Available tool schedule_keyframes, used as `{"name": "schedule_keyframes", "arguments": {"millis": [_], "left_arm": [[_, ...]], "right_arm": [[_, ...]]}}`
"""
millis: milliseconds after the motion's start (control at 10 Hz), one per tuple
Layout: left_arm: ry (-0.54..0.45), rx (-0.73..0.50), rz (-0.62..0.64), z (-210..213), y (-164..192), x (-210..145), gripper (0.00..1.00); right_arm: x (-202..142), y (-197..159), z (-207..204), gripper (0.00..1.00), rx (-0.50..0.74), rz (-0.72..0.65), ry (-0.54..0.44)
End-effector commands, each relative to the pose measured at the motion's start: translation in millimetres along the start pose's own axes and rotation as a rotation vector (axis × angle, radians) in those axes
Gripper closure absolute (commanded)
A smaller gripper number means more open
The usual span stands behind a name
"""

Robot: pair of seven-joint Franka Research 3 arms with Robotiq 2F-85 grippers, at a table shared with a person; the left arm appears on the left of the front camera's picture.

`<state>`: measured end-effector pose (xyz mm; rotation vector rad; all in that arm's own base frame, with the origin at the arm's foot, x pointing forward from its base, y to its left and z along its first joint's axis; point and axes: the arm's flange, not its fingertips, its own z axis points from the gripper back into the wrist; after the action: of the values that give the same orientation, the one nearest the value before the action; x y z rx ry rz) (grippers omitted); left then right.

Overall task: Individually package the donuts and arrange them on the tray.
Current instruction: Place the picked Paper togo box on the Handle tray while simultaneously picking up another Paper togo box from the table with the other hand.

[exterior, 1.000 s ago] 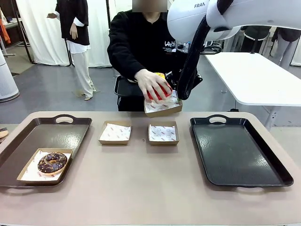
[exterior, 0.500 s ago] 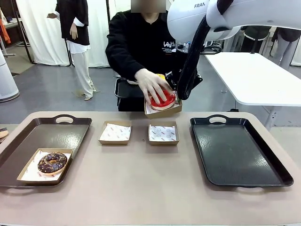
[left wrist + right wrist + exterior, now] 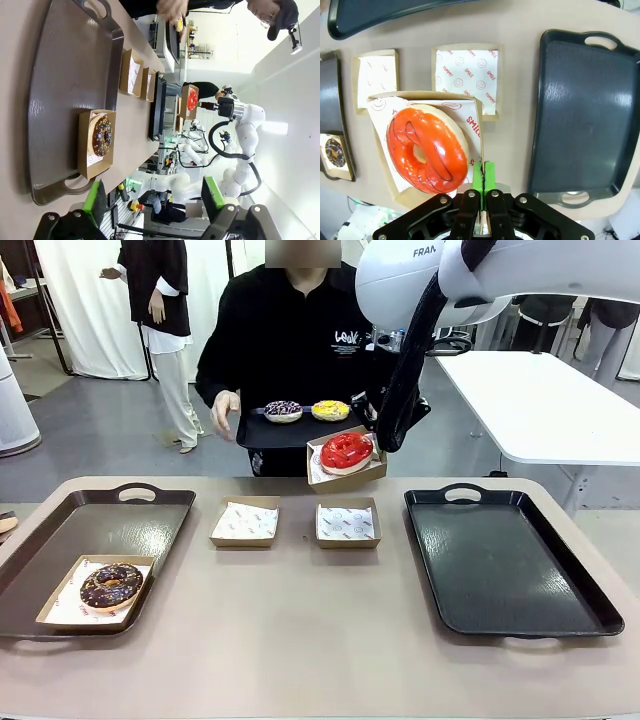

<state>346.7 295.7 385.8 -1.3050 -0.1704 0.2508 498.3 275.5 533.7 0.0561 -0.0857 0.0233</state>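
Observation:
My right gripper (image 3: 483, 172) is shut on the rim of a paper-lined cardboard box (image 3: 384, 165), held in the air above the table's far edge. A glossy red donut (image 3: 427, 149) (image 3: 346, 451) lies in that box. A dark sprinkled donut (image 3: 111, 584) (image 3: 101, 136) sits in a box on the left tray (image 3: 150, 525). The person holds a small black tray (image 3: 290, 430) carrying a sprinkled donut (image 3: 283, 410) and a yellow donut (image 3: 330, 409). My left gripper (image 3: 154, 191) hangs open, well back from the left tray, nothing between its fingers.
Two empty paper-lined boxes (image 3: 245, 522) (image 3: 346, 523) stand side by side mid-table. A black tray (image 3: 500, 560) lies bare on the right. The person's free hand (image 3: 226, 412) hovers beside the small tray. A white table (image 3: 550, 405) stands behind on the right.
The person's hand pressed the red donut into the box my right gripper holds, then let go and pulled back to the left. Both grippers stayed put.

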Motion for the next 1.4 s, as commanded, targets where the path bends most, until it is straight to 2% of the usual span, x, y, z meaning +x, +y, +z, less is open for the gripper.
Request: {"name": "schedule_keyframes", "arguments": {"millis": [0, 1100, 1200, 1300], "left_arm": [[0.004, -0.012, -0.017, 0.9, -0.3, -1.8, 0.00], [0.004, -0.012, -0.017, 0.9, -0.3, -1.8, 0.00], [0.000, 0.000, 0.000, 0.0, 0.0, 0.0, 0.00], [0.035, 0.017, 0.005, -2.7, -11.1, 2.7, 0.00]], "right_arm": [[-1.1, 1.0, 1.3, 1.00, 0.000, -0.020, -0.001], [-1.1, 1.0, 1.3, 1.00, 0.000, -0.020, -0.001], [0.0, 0.0, 0.0, 0.99, 0.000, 0.000, 0.000], [-6.3, -8.6, 3.3, 0.99, -0.023, 0.092, -0.021]]}}
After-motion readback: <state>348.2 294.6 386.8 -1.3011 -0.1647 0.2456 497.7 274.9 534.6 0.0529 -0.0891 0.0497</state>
